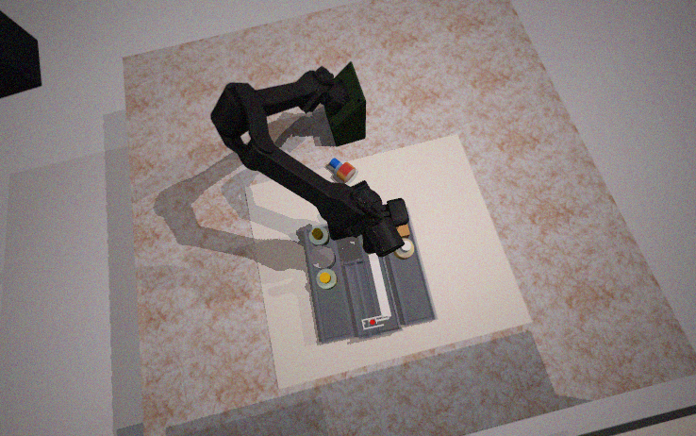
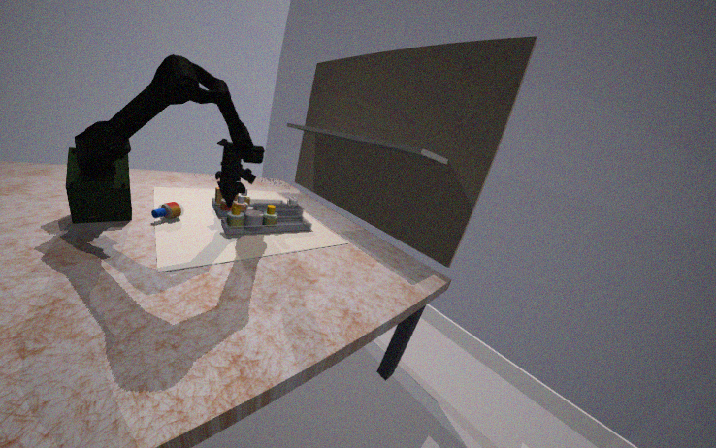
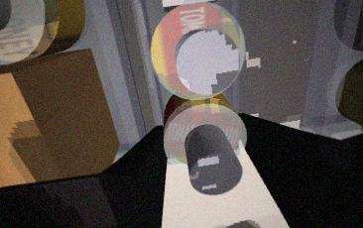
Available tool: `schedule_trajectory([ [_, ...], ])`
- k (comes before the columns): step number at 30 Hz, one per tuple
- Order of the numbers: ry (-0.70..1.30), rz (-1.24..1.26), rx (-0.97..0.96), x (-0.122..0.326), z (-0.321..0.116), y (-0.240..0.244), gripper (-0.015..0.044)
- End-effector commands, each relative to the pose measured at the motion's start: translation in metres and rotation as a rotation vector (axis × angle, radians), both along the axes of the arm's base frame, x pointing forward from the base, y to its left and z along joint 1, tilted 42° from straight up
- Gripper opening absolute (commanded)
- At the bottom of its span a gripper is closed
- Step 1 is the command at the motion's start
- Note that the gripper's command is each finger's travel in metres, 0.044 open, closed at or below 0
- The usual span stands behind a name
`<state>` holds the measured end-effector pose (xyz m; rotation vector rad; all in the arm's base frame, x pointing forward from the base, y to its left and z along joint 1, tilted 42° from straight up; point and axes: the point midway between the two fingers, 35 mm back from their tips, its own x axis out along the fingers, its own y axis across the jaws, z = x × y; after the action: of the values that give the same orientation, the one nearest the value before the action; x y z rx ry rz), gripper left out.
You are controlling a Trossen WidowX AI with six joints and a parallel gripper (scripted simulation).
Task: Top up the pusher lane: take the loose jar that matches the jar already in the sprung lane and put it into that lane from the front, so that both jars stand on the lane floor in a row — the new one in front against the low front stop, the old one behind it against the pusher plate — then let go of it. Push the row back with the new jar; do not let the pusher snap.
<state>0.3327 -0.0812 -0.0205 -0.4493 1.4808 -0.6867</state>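
Observation:
My gripper (image 2: 228,204) (image 3: 199,126) is shut on a jar (image 3: 171,116) with a red and yellow label and a cap that looks dark grey in shadow. It holds this jar at the front end of the sprung lane. The matching lane jar (image 3: 164,55) (image 2: 241,205), with a pale cap and a red and yellow label, stands just behind it. Their outlines meet in the wrist view; I cannot tell whether they touch. The arm hides both jars in the top view. The held jar's base, the front stop and the pusher plate's contact are not clearly visible.
Left of the lane stand two yellow-capped jars (image 1: 318,234) (image 1: 325,278) and a grey round item (image 1: 323,257). Right of it are an orange-brown block (image 1: 404,230) (image 3: 60,114) and a white-capped jar (image 1: 405,248). A blue-capped jar (image 1: 345,170) (image 2: 172,209) lies near the arm's base.

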Motion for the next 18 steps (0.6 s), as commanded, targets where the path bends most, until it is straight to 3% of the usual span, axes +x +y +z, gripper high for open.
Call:
schedule_trajectory([
  [1, -0.015, 0.000, -0.009, 0.0035, 0.0005, -0.0027, 0.0000],
  [18, -0.015, 0.000, -0.009, 0.0025, -0.0027, -0.0056, 0.0000],
])
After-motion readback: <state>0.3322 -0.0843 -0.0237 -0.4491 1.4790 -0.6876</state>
